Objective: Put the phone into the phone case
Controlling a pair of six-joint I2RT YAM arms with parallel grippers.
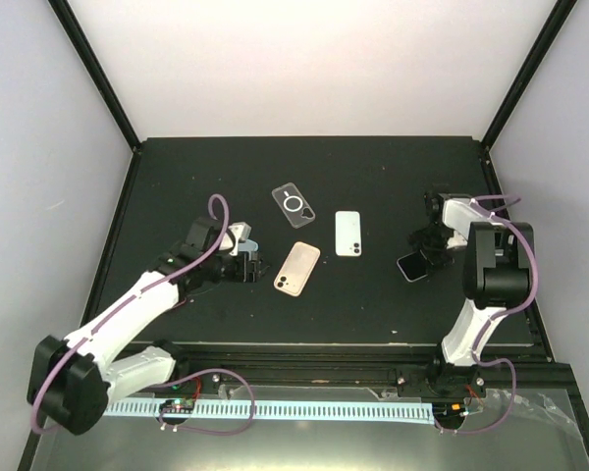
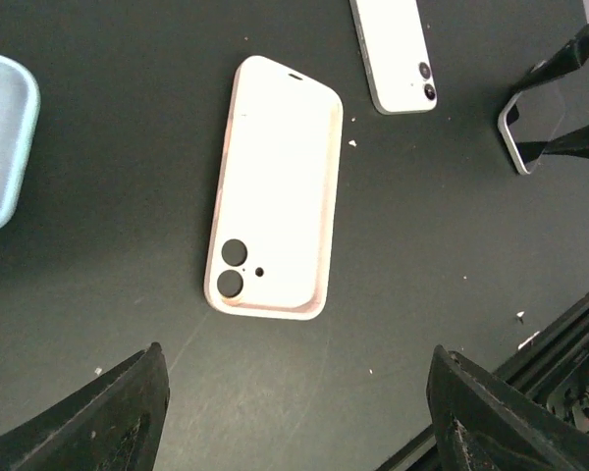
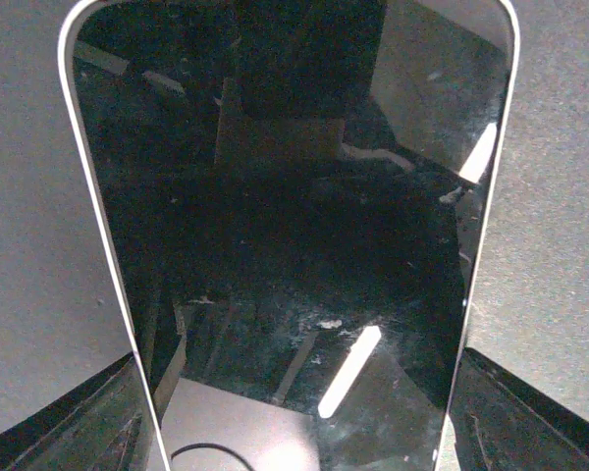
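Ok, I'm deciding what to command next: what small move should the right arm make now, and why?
Probably close the right gripper on the dark-screened phone: its fingers flank both long edges, but a firm grip isn't evident. The beige case lies apart, by the open left gripper.

Right wrist view: dark-screened phone (image 3: pixel 294 245) cut off at bottom edge. Left wrist view: pale blue object (image 2: pixel 0 137) cut off at left edge.

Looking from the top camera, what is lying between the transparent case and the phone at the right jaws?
A white phone, back up, lies between the transparent case and the screen-up phone; the top view shows this.
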